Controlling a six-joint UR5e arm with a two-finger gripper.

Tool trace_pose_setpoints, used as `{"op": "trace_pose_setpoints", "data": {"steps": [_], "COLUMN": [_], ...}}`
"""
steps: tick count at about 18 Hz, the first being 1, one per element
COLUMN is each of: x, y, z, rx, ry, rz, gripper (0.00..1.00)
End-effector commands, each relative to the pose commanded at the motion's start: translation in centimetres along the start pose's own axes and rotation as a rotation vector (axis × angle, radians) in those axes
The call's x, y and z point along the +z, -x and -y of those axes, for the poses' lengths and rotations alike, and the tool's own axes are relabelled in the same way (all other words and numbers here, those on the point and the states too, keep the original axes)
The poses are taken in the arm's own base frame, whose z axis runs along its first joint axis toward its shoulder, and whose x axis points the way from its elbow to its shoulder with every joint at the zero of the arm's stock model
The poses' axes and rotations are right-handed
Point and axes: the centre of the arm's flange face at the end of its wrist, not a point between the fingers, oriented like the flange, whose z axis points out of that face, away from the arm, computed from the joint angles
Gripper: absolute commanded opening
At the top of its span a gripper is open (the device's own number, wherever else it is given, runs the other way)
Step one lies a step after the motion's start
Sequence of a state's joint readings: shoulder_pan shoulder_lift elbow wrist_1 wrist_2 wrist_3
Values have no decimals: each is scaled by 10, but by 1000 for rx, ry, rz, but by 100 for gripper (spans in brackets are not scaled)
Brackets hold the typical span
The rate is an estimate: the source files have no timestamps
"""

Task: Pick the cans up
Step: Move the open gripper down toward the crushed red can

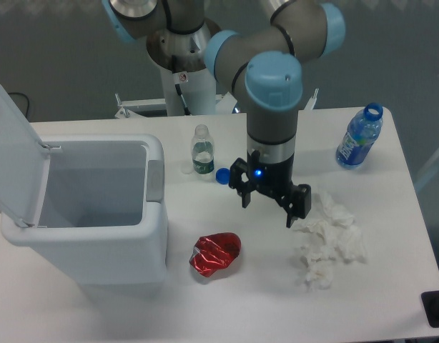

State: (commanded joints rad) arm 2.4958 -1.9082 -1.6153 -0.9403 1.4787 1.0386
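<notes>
A crushed shiny red can lies on the white table, to the right of the bin, near its front corner. My gripper hangs above the table up and to the right of the can, apart from it. Its two black fingers stand wide apart with nothing between them, so it is open. A blue light glows on the wrist.
A white bin with its lid raised stands at the left. A small clear bottle and a blue cap sit behind the gripper. A blue bottle stands at the far right. Crumpled white tissue lies right of the gripper.
</notes>
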Motion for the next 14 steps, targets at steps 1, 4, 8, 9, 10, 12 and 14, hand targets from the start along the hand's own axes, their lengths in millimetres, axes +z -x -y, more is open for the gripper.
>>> {"op": "trace_pose_setpoints", "data": {"steps": [1,4,8,9,10,12,14], "x": [4,13,33,40,46,58,75], "y": [-3,-3,-18,-21,-23,-26,-30], "z": [3,3,-5,-9,-12,-16,-21], "rx": [-2,41,152,166,181,211,227], "ry": [2,7,22,20,20,29,42], "rz": [-7,-20,-67,-86,-99,-122,-154], "gripper": [100,100,100,100,100,100,100]}}
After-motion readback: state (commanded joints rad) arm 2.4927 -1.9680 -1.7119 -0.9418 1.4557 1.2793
